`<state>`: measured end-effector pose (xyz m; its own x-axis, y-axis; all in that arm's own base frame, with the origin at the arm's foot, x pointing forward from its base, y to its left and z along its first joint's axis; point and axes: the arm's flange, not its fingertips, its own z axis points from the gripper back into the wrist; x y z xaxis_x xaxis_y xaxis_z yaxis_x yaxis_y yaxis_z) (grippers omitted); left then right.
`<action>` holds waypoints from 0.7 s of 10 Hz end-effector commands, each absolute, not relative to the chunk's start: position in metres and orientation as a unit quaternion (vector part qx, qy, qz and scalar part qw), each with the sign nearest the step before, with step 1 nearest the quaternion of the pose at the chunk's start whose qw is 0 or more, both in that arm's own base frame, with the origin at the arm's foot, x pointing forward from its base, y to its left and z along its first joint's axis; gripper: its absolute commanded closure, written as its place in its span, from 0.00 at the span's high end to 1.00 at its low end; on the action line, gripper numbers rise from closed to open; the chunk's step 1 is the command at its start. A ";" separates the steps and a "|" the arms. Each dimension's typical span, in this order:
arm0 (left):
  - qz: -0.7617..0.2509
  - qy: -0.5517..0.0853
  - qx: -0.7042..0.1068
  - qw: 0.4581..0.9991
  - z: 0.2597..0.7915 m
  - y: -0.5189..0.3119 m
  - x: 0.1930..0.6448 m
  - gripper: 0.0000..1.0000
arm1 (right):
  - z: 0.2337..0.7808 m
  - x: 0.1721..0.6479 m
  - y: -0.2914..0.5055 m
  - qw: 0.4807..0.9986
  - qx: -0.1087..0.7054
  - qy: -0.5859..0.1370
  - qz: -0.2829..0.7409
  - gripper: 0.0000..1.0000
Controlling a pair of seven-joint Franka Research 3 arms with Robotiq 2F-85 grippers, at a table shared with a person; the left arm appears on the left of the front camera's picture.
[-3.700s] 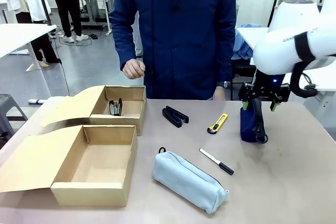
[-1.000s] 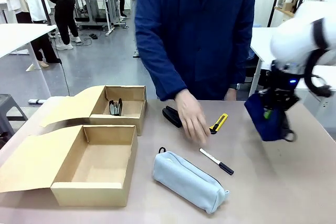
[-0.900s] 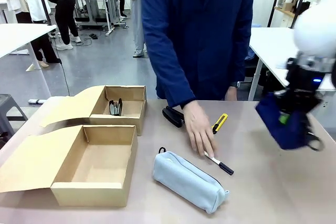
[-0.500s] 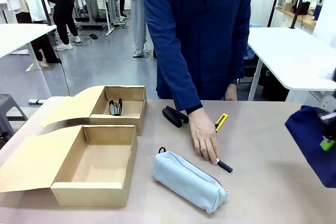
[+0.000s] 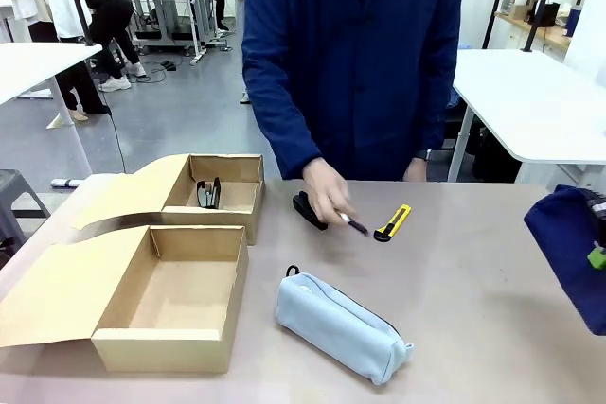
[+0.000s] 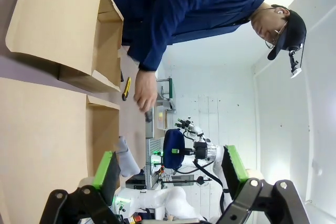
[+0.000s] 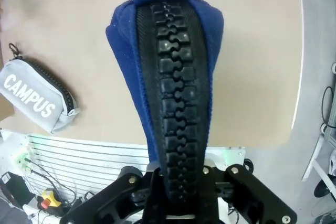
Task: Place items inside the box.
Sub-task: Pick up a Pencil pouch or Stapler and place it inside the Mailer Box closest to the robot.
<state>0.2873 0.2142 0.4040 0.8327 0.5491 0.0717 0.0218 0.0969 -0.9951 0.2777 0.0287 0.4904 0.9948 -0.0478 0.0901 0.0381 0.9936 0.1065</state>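
The right pincer is clenched on one end of the navy pouch. This is a soft woven-fabric pouch whose long axis runs straight out along the fingers, with a chunky black moulded zip facing the wrist camera and a folded fabric tab at its far tip. From the front it hangs clear of the matte brown tabletop at the right edge, tilted. The left pincer stands released, its green pads wide apart with nothing between them. The light grey-blue zip pouch, a plump cloth tube, lies flat just right of the near cardboard box. Its long axis slants from far-left, where a small zip loop sits, to near-right, and white "CAMPUS" lettering marks its side. The person's hand holds the pen, whose tip points toward the yellow-black utility knife. The knife is a slim hard bar lying diagonally, black end near-left and yellow end far-right. A black stapler lies just behind that hand, partly hidden. A second black stapler sits in the far cardboard box, lengthwise away from the robot. Both boxes are open brown card with lids folded out leftward.
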 end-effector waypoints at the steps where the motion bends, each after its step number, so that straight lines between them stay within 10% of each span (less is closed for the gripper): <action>1: 0.178 -0.229 -0.650 0.703 0.404 0.213 0.286 1.00 | 0.495 0.301 0.073 0.995 0.091 -0.049 0.006 0.07; 7: 0.178 -0.229 -0.650 0.703 0.404 0.213 0.286 1.00 | 0.546 0.291 0.360 0.986 0.163 -0.002 0.027 0.07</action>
<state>0.2874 0.2140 0.4040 0.8332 0.5483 0.0718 0.0220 0.0969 -0.9951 0.2644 0.3298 0.5364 0.9957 0.0916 0.0117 -0.0906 0.9440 0.3171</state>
